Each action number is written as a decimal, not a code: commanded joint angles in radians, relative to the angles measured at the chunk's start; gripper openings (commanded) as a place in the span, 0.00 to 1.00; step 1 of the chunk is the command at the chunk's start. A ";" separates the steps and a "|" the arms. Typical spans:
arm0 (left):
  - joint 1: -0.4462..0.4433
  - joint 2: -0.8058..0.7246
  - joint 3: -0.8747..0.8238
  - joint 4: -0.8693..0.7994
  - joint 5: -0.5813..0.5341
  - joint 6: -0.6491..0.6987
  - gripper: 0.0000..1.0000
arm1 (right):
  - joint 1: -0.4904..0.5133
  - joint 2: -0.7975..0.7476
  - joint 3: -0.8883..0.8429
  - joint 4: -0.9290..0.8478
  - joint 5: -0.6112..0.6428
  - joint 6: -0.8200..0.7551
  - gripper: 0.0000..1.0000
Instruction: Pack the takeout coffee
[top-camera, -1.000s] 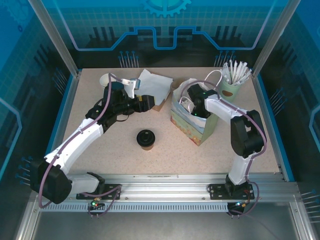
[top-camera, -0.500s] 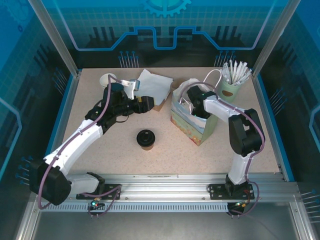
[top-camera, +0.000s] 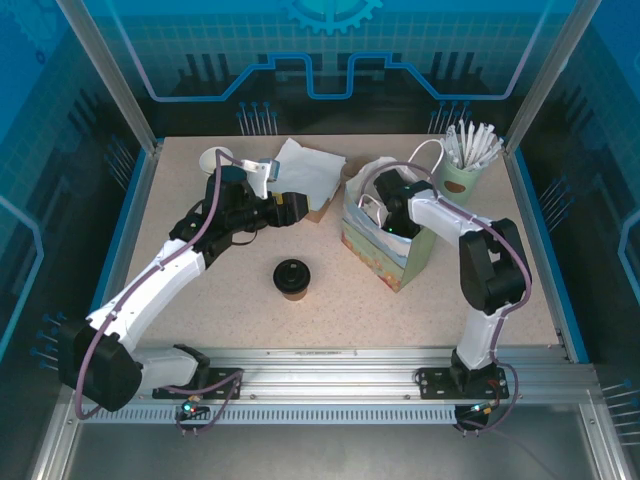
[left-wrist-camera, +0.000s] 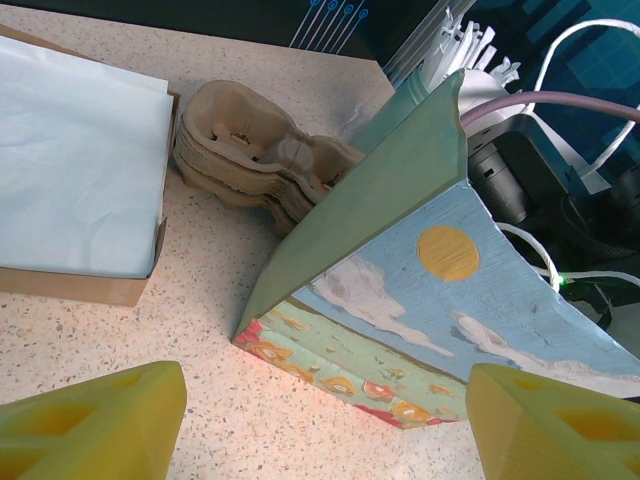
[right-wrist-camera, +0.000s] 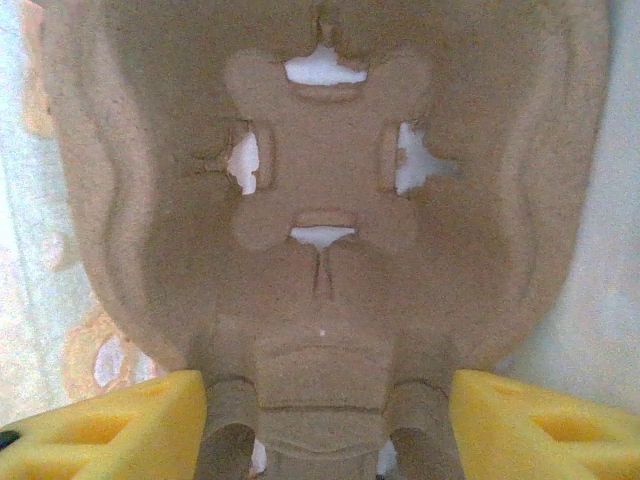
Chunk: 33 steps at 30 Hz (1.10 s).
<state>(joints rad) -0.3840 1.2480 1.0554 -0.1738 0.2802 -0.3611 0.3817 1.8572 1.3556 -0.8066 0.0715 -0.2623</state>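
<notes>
Top external: takeout coffee (top-camera: 292, 276) sits upright on the tabletop (top-camera: 220, 310), left of the gift bag (top-camera: 378, 258). Left end effector (left-wrist-camera: 320, 420) is wide open, empty. Right end effector (right-wrist-camera: 325, 420) is spread wide inside the bag, facing a pulp cup carrier (right-wrist-camera: 320, 200).

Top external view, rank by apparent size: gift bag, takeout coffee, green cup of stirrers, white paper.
1. gift bag
2. white paper
3. green cup of stirrers, counting the stirrers; the cup body alone looks about like the coffee
4. takeout coffee
</notes>
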 joint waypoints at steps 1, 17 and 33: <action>0.002 -0.027 -0.011 0.017 -0.005 -0.002 0.75 | 0.005 -0.040 0.039 -0.050 -0.005 0.015 0.69; 0.001 -0.024 -0.009 0.013 0.006 -0.001 0.75 | 0.000 -0.163 0.191 -0.165 -0.078 0.037 0.71; -0.009 -0.014 -0.011 0.004 0.020 -0.002 0.75 | -0.010 -0.208 0.358 -0.226 -0.163 0.073 0.71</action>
<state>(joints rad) -0.3843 1.2480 1.0554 -0.1741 0.2848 -0.3611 0.3790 1.6810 1.6650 -0.9958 -0.0608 -0.2085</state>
